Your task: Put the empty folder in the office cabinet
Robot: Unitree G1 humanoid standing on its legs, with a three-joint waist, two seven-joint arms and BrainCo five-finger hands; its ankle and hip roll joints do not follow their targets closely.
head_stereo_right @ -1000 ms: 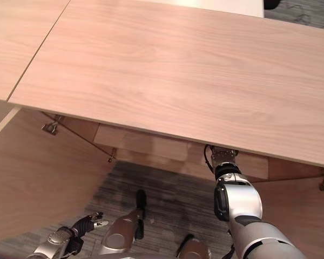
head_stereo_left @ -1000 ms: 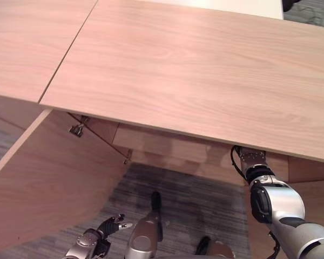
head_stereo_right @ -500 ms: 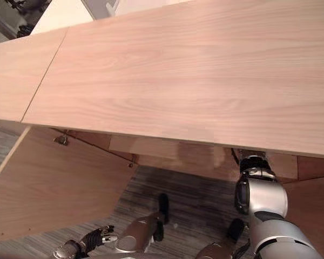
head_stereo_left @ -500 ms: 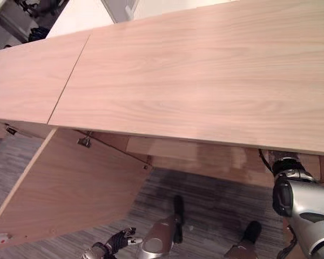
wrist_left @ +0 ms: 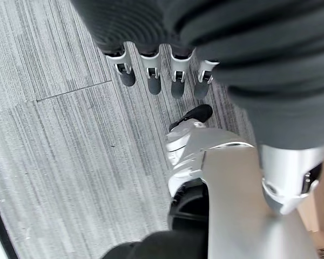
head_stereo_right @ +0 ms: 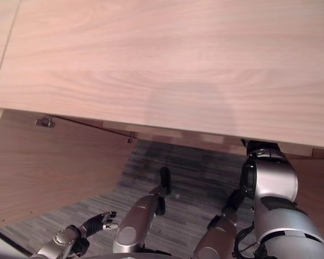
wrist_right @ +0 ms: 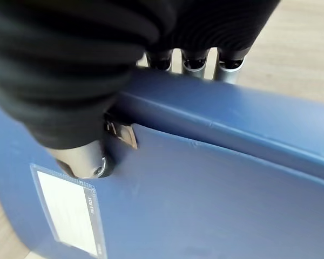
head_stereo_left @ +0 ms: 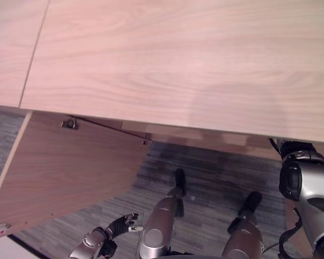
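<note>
Blue folder (wrist_right: 205,189) (white label (wrist_right: 70,213)), pale wood-grain cabinet top (head_stereo_left: 178,59), grey streaked floor (wrist_left: 59,162)

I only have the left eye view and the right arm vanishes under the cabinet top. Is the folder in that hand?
Observer: Yes. In the right wrist view, the right hand grips a blue folder, thumb on its face, fingers over its spine.
Operator: What's behind it?
Observer: Light wood past the fingers.
Operator: Is the left hand holding anything?
Observer: No. The left hand hangs over grey floor, fingers relaxed.
</note>
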